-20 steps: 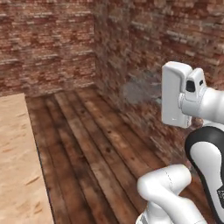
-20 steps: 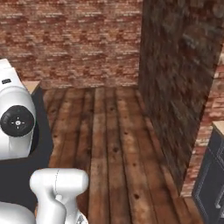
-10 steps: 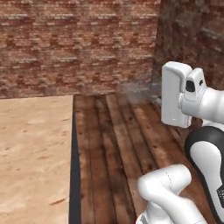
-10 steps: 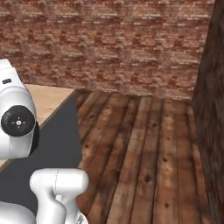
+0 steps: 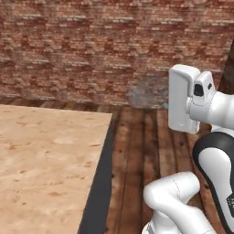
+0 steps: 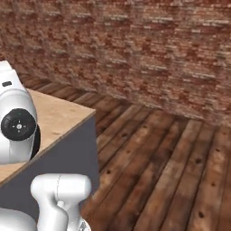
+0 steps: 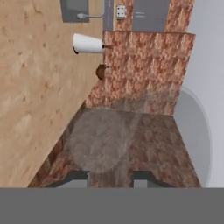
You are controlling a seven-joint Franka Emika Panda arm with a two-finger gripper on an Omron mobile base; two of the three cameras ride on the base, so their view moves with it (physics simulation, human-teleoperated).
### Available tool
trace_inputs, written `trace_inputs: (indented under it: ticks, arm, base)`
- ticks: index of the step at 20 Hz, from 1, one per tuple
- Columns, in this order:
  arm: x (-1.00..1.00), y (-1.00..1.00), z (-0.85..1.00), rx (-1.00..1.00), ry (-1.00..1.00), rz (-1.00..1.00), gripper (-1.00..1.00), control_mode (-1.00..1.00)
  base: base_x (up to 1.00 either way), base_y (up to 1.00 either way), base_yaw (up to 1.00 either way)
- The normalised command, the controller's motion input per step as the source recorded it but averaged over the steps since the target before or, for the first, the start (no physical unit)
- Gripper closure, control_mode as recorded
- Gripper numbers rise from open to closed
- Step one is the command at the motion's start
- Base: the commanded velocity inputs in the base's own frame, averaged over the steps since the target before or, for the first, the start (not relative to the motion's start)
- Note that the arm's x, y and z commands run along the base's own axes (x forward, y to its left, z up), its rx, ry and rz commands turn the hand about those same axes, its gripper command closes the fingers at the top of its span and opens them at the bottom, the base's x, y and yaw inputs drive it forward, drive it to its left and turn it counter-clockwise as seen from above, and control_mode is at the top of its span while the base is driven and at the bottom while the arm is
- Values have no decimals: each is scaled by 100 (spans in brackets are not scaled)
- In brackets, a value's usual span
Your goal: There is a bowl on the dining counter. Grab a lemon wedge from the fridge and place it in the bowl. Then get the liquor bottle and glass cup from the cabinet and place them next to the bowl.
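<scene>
The glass cup (image 7: 105,135) is a translucent grey tumbler, and my gripper (image 7: 109,177) is shut on it, a dark fingertip on each side. In the left base view the glass cup (image 5: 146,91) shows as a faint grey shape held out in front of the white hand. The dining counter (image 5: 45,160) lies to the left, with its tan top (image 7: 35,87) running along the hand view. A tall white kettle-like vessel stands far off on it, near the edge. A small dark brown object (image 7: 100,72) beside the vessel looks like the liquor bottle. The lemon wedge is out of view; a grey fridge or cabinet front shows at the far end of the room.
A steel sink (image 7: 74,8) is set into the far end of the counter. Wooden plank floor (image 6: 162,162) stretches ahead to a brick wall (image 5: 114,50). The counter's dark grey side (image 6: 67,162) stands close on the left of the base.
Both base views have swung round, so the camera moved: the brick corner has slid to the right edge of the left base view and the dining counter now takes up more of the left. The glass cup stays in my grip.
</scene>
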Motion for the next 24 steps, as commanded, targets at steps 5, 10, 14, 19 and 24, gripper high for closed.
trace_inputs:
  ticks: [5, 10, 14, 19, 24]
  arm:
    - [0, 0, 0, 0, 0, 0, 100, 100]
    - [0, 0, 0, 0, 0, 0, 100, 100]
    - [0, 0, 0, 0, 0, 0, 100, 100]
    - [0, 0, 0, 0, 0, 0, 100, 100]
    - [0, 0, 0, 0, 0, 0, 100, 100]
  base:
    - [89, -40, 45]
    - [83, -55, 39]
    - [80, -54, 39]
    - [78, -52, 40]
    - [77, -51, 40]
